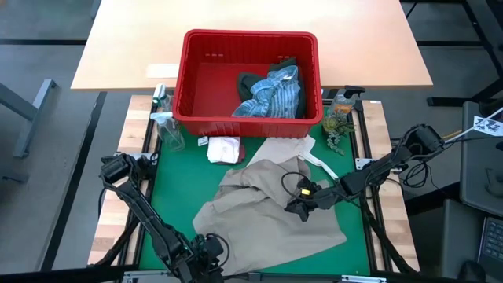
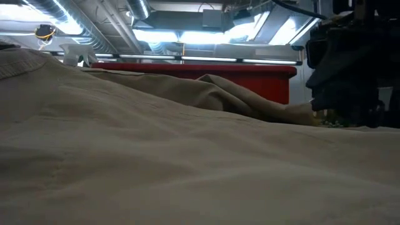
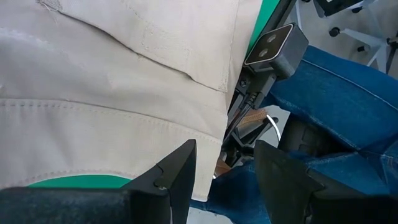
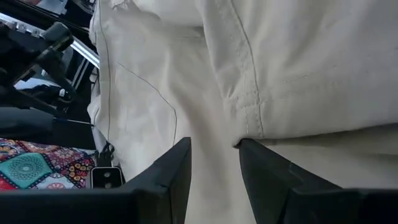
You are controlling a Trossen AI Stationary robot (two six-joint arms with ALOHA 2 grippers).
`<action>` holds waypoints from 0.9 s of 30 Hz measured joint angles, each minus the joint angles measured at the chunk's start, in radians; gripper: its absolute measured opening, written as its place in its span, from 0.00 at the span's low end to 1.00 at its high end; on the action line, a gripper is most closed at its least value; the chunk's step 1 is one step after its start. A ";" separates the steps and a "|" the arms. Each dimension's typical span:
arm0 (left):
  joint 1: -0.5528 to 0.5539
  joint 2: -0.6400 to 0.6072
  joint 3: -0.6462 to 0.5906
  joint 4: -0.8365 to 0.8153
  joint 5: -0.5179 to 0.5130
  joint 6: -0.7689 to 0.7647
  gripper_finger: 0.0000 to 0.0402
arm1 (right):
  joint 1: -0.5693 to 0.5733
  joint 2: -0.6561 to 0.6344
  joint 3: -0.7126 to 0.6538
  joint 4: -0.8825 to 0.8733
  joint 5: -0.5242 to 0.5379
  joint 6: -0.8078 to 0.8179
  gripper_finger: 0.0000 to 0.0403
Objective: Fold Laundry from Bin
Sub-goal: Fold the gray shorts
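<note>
On the green surface the tan garment lies spread before the red bin, which holds the blue-white striped shirt, while the right tool hovers part-open above it and the left tool hovers part-open at its near edge, under bright ceiling lights

Tan garment on green mat. Red bin with blue-white striped shirt over dark green garment. Small white cloth just outside. Pale wooden table behind. Blue denim past left gripper's black fingers.
</note>
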 joint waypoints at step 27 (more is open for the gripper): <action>0.000 0.000 0.000 0.000 -0.025 0.001 0.39 | 0.000 0.000 0.000 -0.118 0.088 0.175 0.33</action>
